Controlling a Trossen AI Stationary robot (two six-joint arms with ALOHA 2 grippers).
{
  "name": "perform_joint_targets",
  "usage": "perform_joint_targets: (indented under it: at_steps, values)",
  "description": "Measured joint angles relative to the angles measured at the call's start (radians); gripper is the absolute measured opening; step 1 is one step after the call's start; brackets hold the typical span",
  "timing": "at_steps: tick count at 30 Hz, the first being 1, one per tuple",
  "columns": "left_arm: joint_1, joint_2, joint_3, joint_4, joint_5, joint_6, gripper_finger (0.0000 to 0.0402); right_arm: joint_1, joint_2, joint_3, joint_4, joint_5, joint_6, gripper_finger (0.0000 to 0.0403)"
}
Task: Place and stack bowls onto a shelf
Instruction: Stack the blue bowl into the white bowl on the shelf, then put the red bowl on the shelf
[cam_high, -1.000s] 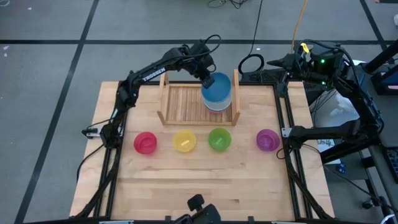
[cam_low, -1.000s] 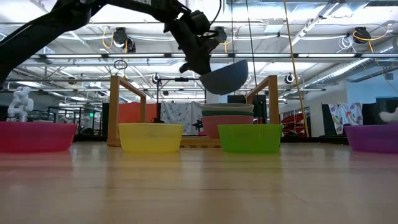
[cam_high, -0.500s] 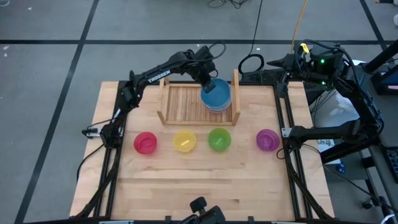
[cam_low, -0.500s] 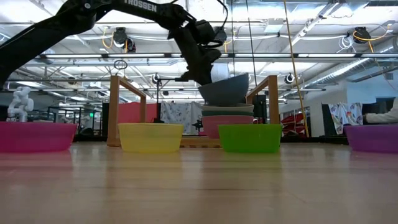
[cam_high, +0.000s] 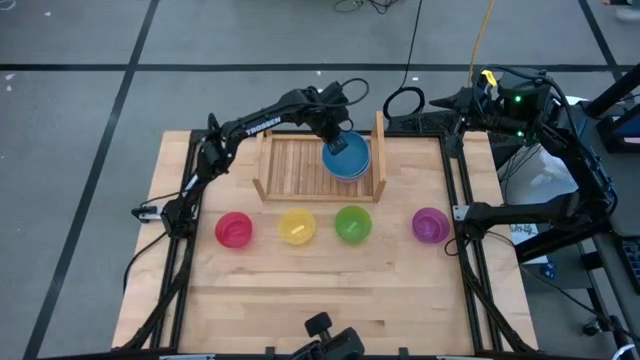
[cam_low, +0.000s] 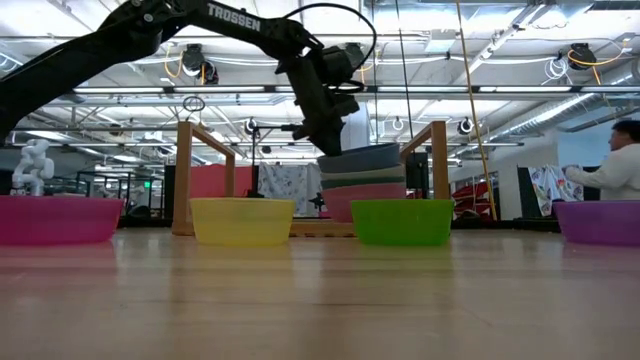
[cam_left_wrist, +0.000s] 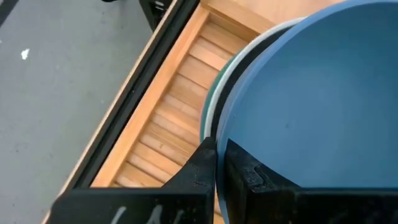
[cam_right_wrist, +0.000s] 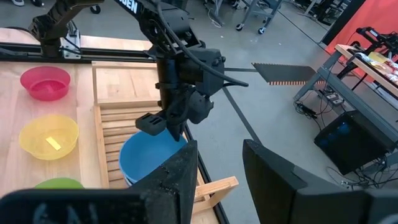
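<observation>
A blue bowl (cam_high: 348, 155) sits on top of a stack of bowls (cam_low: 365, 188) at the right end of the light-wood shelf (cam_high: 290, 168). It is slightly tilted. My left gripper (cam_high: 335, 140) is shut on its rim, on the side toward the table's left. Under the blue bowl, the left wrist view shows a white rim (cam_left_wrist: 210, 109). My right gripper (cam_right_wrist: 217, 168) stands open, high beyond the table's far right corner, with nothing between its fingers. Pink (cam_high: 234, 228), yellow (cam_high: 296, 226), green (cam_high: 352, 223) and purple (cam_high: 430, 224) bowls stand in a row on the table. My left gripper pinches the blue bowl's rim (cam_left_wrist: 219, 140), one finger inside the bowl and one outside. The fingers (cam_low: 326, 135) come steeply from above, slanting from the far left. The bowl rests nested in the stack, its right side a little higher.
The shelf's upright side boards (cam_low: 183, 175) (cam_low: 437, 160) flank the stack; the shelf's left half (cam_high: 290, 165) is bare slats. Black frame rails run along the table's left and right edges. A person (cam_low: 612, 165) stands in the room at the right.
My left gripper has come down toward the shelf with the blue bowl. The bowl hung tilted above the stack and now sits in the stack's top, nearly level. The gripper has stayed shut on the rim.
</observation>
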Motion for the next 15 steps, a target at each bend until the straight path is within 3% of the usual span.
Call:
perform_joint_targets:
  at_steps: [4, 9, 15]
  values:
    - [-0.001, 0.0, 0.0, 0.013, 0.002, 0.035, 0.0014, 0.0, 0.0, 0.0, 0.0, 0.0, 0.0, 0.0121]
    - [-0.011, 0.0, 0.0, 0.023, 0.001, 0.041, 0.0057, 0.0, 0.0, 0.0, 0.0, 0.0, 0.0, 0.0121]
    - [-0.02, 0.0, 0.0, 0.022, -0.014, 0.047, 0.008, 0.0, 0.0, 0.0, -0.001, 0.0, 0.0, 0.0121]
